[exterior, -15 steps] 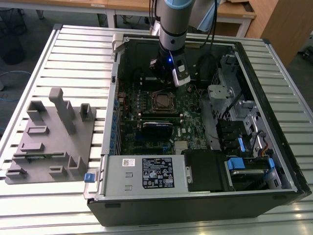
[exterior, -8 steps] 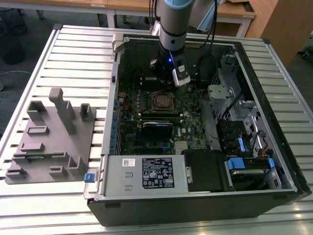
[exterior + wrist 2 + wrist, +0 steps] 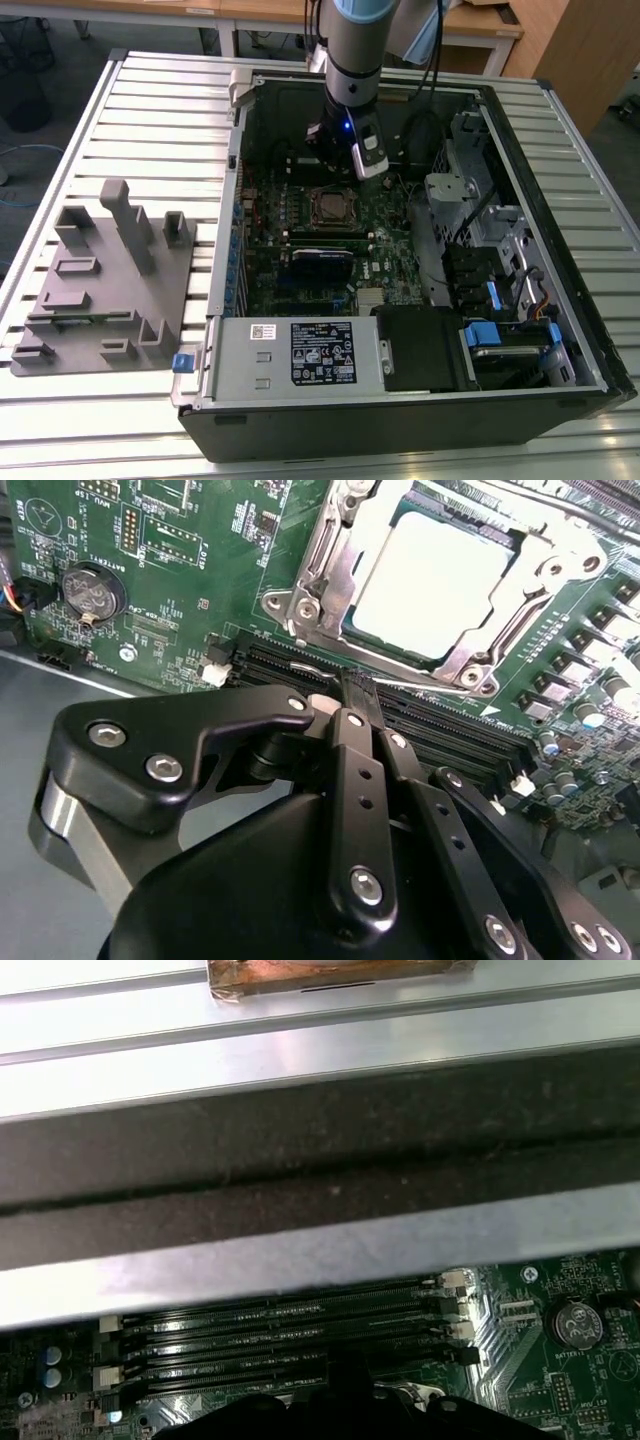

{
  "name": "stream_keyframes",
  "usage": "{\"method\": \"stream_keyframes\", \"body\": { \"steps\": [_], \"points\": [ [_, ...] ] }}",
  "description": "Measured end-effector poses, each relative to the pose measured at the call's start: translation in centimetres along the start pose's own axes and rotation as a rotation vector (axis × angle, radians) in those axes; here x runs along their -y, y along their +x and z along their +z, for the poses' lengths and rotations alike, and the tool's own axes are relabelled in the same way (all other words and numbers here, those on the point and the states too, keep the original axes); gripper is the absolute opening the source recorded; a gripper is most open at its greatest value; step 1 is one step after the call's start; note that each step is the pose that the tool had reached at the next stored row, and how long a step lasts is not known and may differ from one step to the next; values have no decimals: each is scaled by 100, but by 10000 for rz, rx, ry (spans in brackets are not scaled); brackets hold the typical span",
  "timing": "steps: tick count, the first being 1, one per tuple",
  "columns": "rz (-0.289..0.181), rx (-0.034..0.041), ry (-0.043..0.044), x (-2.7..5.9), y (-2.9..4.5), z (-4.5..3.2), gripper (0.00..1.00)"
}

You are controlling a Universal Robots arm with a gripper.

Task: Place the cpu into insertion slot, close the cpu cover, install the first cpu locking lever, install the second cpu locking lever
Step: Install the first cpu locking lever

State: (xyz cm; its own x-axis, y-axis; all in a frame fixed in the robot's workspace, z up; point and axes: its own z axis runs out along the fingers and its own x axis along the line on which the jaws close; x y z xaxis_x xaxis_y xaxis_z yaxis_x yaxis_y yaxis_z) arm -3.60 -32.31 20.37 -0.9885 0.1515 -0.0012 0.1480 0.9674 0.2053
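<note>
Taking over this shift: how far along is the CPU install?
Done: the cpu sits in its socket with the cpu cover down around it. In hand: nothing; the gripper, shut and empty, hovers over the memory slots beside the socket. Left: the locking levers; whether either is latched cannot be told.

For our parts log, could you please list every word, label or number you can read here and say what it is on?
No text can be quoted.
Black label on the power-supply box: too small to read.
White print on the motherboard: too small to read.
Coin battery marking: unreadable.
</note>
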Motion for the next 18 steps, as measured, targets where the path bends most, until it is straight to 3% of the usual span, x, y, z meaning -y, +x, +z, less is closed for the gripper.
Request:
{"method": "stream_keyframes", "body": {
  "steps": [13,18],
  "points": [
    [102,26,26,-15,-7,5,10],
    [706,151,28,-14,-7,10,10]
  ]
}}
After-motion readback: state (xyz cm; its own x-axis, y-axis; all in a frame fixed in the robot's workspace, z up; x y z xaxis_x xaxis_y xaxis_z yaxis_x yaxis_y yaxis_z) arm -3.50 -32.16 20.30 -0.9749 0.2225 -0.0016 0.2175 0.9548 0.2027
